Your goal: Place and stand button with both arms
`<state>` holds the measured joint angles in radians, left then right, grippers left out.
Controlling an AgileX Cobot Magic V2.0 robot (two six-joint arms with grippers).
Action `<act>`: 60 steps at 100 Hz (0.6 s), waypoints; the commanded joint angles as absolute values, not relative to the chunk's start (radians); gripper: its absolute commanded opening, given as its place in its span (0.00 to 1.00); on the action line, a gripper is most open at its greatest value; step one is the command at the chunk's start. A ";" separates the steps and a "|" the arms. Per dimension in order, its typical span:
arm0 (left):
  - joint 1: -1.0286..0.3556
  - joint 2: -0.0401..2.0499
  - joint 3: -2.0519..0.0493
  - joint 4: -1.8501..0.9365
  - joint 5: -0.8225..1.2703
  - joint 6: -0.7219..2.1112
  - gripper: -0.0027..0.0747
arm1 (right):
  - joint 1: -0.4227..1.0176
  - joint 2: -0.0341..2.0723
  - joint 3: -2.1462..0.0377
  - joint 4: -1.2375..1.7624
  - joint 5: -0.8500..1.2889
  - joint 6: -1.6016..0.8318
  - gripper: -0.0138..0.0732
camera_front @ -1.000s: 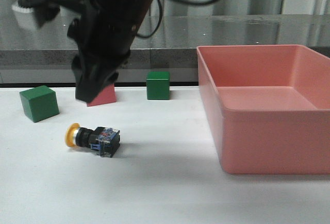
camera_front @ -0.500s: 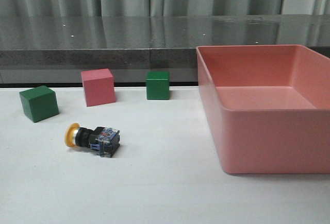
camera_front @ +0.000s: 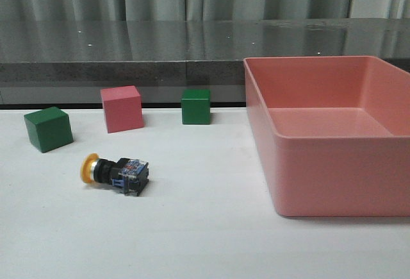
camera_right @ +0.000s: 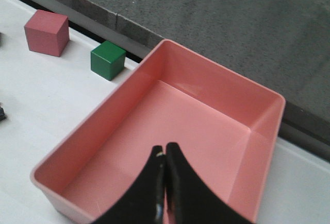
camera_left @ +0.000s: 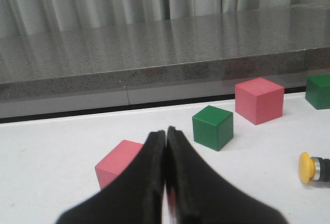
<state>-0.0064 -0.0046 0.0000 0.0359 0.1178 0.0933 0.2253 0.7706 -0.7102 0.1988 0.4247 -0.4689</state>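
Yellow cap to the left, your button (camera_front: 116, 172) lies on its side on the white table (camera_front: 192, 228), at the lower left of the front picture. Nothing touches it. Behind it you see a green block (camera_front: 48, 128), a pink block (camera_front: 122, 108) and another green block (camera_front: 196, 106). The pink bin (camera_front: 333, 176) fills the right side. Your left gripper (camera_left: 166, 147) is pinched tight with nothing in it. Your right gripper (camera_right: 165, 162) is pinched tight too, above the bin.

Smooth black tapered end effector fingers (camera_left: 178, 183)
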 commanded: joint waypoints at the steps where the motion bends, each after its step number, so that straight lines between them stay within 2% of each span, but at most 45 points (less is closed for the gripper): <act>1: -0.008 -0.036 0.045 0.035 0.036 0.084 0.01 | 0.188 0.631 -0.645 0.211 0.346 -0.466 0.03; 28: -0.008 -0.036 0.045 0.035 0.036 0.084 0.01 | 0.153 0.314 -0.444 0.211 0.343 -0.466 0.03; 51: -0.008 -0.036 0.045 0.035 0.007 0.084 0.01 | 0.153 0.273 -0.406 0.211 0.344 -0.466 0.03; 60: -0.008 -0.036 0.037 -0.069 -0.038 0.084 0.01 | 0.153 0.273 -0.406 0.211 0.343 -0.466 0.03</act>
<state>-0.0064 -0.0046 0.0000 0.0089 0.0854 0.0933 0.1608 0.2657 -0.3807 0.1988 0.4247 -0.4680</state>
